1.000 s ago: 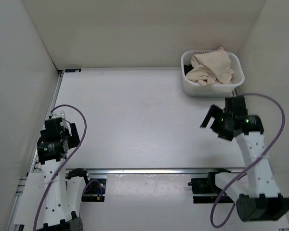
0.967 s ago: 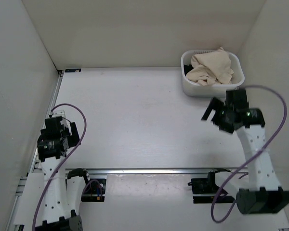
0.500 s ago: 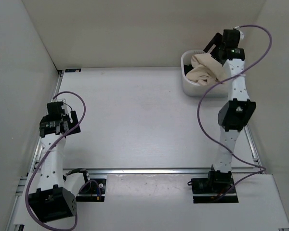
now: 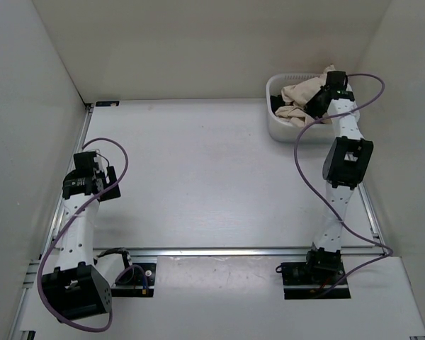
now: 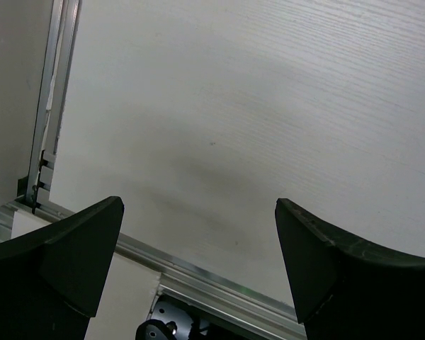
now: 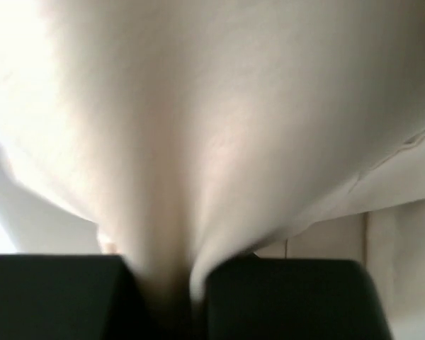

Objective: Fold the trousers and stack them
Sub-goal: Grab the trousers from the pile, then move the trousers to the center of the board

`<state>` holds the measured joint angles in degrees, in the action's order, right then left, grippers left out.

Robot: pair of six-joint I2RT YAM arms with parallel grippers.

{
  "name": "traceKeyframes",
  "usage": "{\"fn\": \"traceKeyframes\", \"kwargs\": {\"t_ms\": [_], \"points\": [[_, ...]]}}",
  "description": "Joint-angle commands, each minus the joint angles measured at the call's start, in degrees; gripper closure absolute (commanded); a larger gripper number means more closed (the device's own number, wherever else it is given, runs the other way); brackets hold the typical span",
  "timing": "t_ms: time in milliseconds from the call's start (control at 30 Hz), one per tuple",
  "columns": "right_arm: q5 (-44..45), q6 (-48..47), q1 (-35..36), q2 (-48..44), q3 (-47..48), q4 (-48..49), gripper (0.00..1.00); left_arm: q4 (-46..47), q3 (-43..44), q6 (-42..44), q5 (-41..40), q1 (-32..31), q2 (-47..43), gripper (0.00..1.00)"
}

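From above, the trousers [image 4: 297,94] lie bunched in the white basket [image 4: 283,132] in the far right corner. The right gripper [image 4: 317,100] is down on them. The left gripper [image 4: 99,185] hangs well apart, over the table [image 4: 198,163].

Left wrist: its fingers [image 5: 78,241] stand wide apart.

Right wrist: its fingers [image 6: 57,297] pinch a fold of the tan cloth.

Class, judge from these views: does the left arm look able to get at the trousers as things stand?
Probably not. The left gripper hangs open over the near-left part of the table, while the trousers sit in the white basket at the far-right corner, the right gripper shut on them.
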<state>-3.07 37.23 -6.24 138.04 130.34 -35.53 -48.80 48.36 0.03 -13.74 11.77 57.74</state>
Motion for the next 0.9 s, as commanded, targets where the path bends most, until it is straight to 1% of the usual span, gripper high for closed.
{"fn": "traceKeyframes", "kwargs": {"t_ms": [0, 33, 100, 167, 200, 233, 267, 300, 333, 400, 433, 467, 500, 533, 567, 633, 667, 733, 767, 800, 833, 867], "points": [[1.56, -3.47, 0.18, -13.39, -2.97, 4.06, 1.00, 1.25, 1.39, -0.03, 0.11, -0.26, -1.92, 0.00], [1.58, -4.18, 0.18, -17.24, -2.99, 4.06, 1.00, 1.25, 1.91, -0.03, 0.11, -0.26, -2.53, 0.00], [2.19, -5.41, 0.18, -21.12, -2.29, 3.45, 1.00, 0.11, 1.91, -0.03, 0.64, -0.26, -3.15, 0.00], [2.19, -6.12, 0.18, -28.06, -1.76, 3.45, 1.00, 0.10, 3.31, -0.03, 0.64, -0.26, -3.68, 0.00], [2.19, -6.12, 0.96, -30.70, -2.28, 3.45, 1.00, -0.50, 3.32, -0.03, 0.64, -0.26, -4.38, 0.00], [2.71, -6.12, 1.49, -36.38, -3.51, 4.41, 1.00, -0.51, 3.93, -0.03, 0.64, -0.26, -4.99, 0.00], [3.33, -6.12, 3.15, -39.22, -3.52, 5.11, 1.00, -0.51, 3.94, -0.03, 0.64, -0.26, -5.00, 0.00], [4.38, -6.64, 4.29, -44.29, -3.52, 5.12, 1.00, -0.51, 4.46, -0.03, 1.16, -0.26, -5.52, 0.00], [6.83, -7.87, 5.61, -46.61, -3.52, 5.12, 1.00, -1.03, 4.46, -0.03, 1.17, -0.26, -5.53, 0.00], [11.48, -10.24, 12.02, -52.48, -3.52, 6.25, 1.00, -1.04, 4.99, -0.03, 1.17, -0.26, -6.06, 0.00], [14.03, -13.47, 14.74, -54.00, -4.47, 6.78, 1.00, -1.73, 4.99, -0.03, 1.78, -0.26, -6.06, 0.00], [18.76, -15.07, 20.86, -55.23, -5.18, 7.48, 1.00, -1.74, 5.51, -0.03, 1.78, -0.26, -6.06, 0.00], [20.37, -16.39, 23.88, -56.72, -5.71, 8.01, 1.00, -2.26, 6.13, -0.03, 2.31, -0.26, -6.06, 0.00], [21.78, -17.36, 26.52, -56.74, -5.71, 8.02, 1.00, -2.27, 6.13, -0.03, 2.31, -0.26, -6.06, 0.00], [23.01, -17.89, 31.59, -56.74, -5.71, 7.06, 1.00, -2.27, 7.00, -0.03, 2.31, -0.26, -6.06, 0.00], [24.08, -17.90, 35.58, -55.43, -5.71, 4.08, 1.00, -2.27, 7.80, -0.03, 2.31, -0.26, -6.06, 0.00], [24.95, -17.11, 38.64, -54.64, -6.32, 2.85, 1.00, -2.27, 8.59, -0.03, 2.31, -0.26, -6.06, 0.00], [26.01, -16.50, 41.47, -50.78, -6.33, -1.36, 1.00, -2.27, 8.59, -0.03, 2.31, -0.26, -5.53, 0.00], [26.01, -15.97, 44.18, -48.94, -6.33, -3.30, 1.00, -2.27, 8.59, -0.03, 1.79, -0.26, -5.53, 0.00], [26.01, -15.44, 45.43, -44.04, -4.94, -5.23, 1.00, -2.27, 8.59, -0.03, 1.78, -0.26, -5.53, 0.00], [25.05, -15.44, 47.88, -40.95, -3.44, -9.52, 1.00, -2.27, 9.12, -0.03, 1.78, -0.26, -5.53, 0.00], [25.04, -15.44, 49.21, -33.35, -1.17, -12.52, 0.96, -2.27, 9.12, -0.03, 1.78, -0.26, -5.53, 0.00]]}}
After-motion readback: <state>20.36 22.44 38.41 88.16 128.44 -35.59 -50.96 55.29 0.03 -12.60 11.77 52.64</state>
